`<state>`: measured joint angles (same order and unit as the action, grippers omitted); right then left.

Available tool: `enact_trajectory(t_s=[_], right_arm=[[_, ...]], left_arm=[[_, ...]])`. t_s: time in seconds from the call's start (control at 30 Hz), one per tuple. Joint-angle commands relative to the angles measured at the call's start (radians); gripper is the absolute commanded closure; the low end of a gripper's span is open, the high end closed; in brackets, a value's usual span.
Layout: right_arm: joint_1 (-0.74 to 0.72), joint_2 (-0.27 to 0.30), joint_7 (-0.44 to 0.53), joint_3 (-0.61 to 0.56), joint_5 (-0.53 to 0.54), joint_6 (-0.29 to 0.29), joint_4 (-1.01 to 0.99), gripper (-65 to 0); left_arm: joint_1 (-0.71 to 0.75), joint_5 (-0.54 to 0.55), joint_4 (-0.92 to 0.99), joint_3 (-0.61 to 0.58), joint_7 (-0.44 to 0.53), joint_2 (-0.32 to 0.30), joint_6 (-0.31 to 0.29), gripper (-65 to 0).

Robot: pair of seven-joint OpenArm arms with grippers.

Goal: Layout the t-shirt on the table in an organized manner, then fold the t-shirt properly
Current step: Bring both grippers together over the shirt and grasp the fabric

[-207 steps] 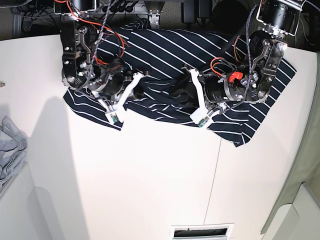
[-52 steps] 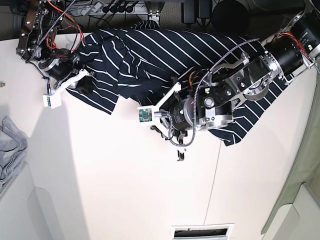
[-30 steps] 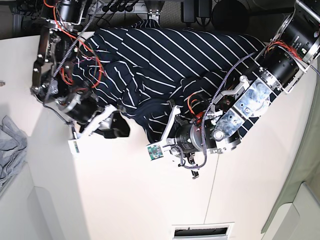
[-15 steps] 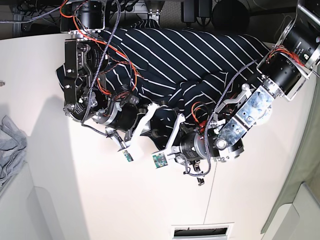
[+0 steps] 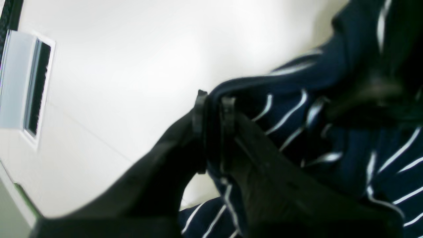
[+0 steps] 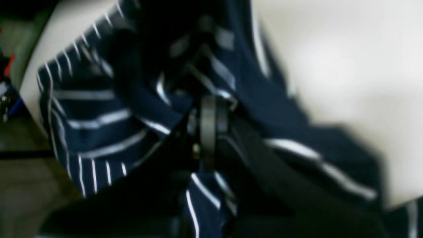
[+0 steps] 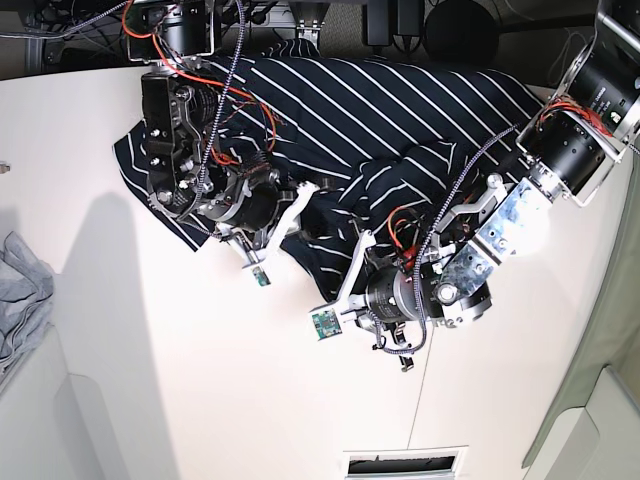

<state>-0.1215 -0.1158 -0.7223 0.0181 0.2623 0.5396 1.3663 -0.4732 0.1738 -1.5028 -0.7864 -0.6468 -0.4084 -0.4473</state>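
The dark navy t-shirt [image 7: 380,110] with thin white stripes lies bunched across the back of the cream table [image 7: 200,380]. Both grippers meet at its front edge. In the left wrist view my left gripper [image 5: 213,129] is shut on a fold of the shirt [image 5: 330,142]. In the base view it [image 7: 345,262] is on the right-hand arm. In the right wrist view, which is blurred, my right gripper [image 6: 208,129] is shut on striped cloth [image 6: 99,115]. In the base view it [image 7: 305,225] sits just left of the other.
A plain light grey garment [image 7: 20,290] hangs off the table's left edge. A thin dark seam [image 7: 420,400] runs down the table. A white-framed slot [image 7: 405,465] sits at the front edge and also shows in the left wrist view [image 5: 33,82]. Cables and stands line the back.
The right-wrist arm shifted a little at the shirt's front edge. The left-wrist arm drew the cloth forward. The shirt's left side still reaches about as far left as before.
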Motion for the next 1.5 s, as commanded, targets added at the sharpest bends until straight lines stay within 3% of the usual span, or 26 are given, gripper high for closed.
enact_trajectory(t_s=[0.0, 0.37, 0.67, 0.93, 1.1, 1.3, 1.37, 1.47], right_arm=[[-0.015, 0.006, 0.009, 0.0, 0.015, 0.01, 0.015, 0.0], [0.018, 0.108, -0.027, 0.002, 0.08, 0.006, 0.026, 0.0], [0.006, 0.107, -0.01, 0.002, 0.148, 0.006, 0.072, 0.0], [-0.085, 0.102, 0.016, 0.057, 0.055, 0.002, 0.096, 0.0], [-0.158, 0.101, 0.034, 0.141, 0.058, -0.019, 0.056, 0.0], [-0.254, 0.102, 0.042, 0.153, 0.059, -0.017, -0.108, 0.0], [-0.282, 0.101, 0.049, 0.153, 0.082, -0.016, -0.156, 0.0], [-0.307, 0.096, 0.021, 0.151, 0.198, 0.015, -0.205, 0.0]], left_arm=[[-0.044, -0.005, -0.015, 0.009, 0.021, -0.002, 0.009, -5.9], [-0.078, -0.006, -0.014, 0.009, -0.005, -0.005, 0.009, -5.9], [-0.077, 0.044, -0.014, 0.009, -0.021, -0.005, 0.004, -5.9], [-0.067, 0.147, -0.014, 0.009, -0.1, -0.005, -0.014, -5.9], [0.0, 0.245, -0.015, 0.009, -0.107, -0.002, -0.09, -5.9], [0.146, 0.252, -0.015, 0.009, -0.049, 0.031, -0.117, -5.9], [0.182, 0.252, -0.015, 0.009, -0.039, 0.053, -0.117, -5.9], [0.227, 0.251, -0.015, 0.009, -0.023, 0.084, -0.117, -5.9]])
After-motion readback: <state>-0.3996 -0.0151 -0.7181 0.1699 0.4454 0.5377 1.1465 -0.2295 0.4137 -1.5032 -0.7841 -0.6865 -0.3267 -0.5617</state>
